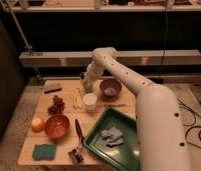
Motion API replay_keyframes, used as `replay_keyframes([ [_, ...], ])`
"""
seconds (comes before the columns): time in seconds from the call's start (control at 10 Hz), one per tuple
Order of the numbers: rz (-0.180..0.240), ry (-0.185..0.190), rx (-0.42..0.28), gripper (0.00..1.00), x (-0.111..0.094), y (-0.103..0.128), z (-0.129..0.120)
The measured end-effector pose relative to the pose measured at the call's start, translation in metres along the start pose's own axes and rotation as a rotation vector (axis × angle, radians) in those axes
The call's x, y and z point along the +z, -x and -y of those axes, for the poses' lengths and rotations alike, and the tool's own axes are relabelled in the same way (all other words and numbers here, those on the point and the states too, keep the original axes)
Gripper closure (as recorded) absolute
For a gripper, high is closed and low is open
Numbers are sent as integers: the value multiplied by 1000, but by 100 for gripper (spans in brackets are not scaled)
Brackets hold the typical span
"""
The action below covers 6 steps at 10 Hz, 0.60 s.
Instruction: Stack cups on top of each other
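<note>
One white robot arm (pixel 144 100) stretches across a wooden table (pixel 64 146) toward an upright white cup (pixel 89 101) at mid-table. A green tray (pixel 105 121) lies to the cup's near right, a red-orange bowl (pixel 57 126) to its near left and a purple bowl (pixel 110 88) to its far right. The gripper (pixel 85 81), fingers closed together, hangs just behind the cup.
</note>
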Motion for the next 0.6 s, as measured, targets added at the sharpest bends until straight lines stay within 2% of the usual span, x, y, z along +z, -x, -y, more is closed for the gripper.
replay_keyframes([
  [0.4, -44, 8, 10, 100, 6, -8, 1],
  [0.6, -49, 6, 22, 100, 6, -12, 1],
])
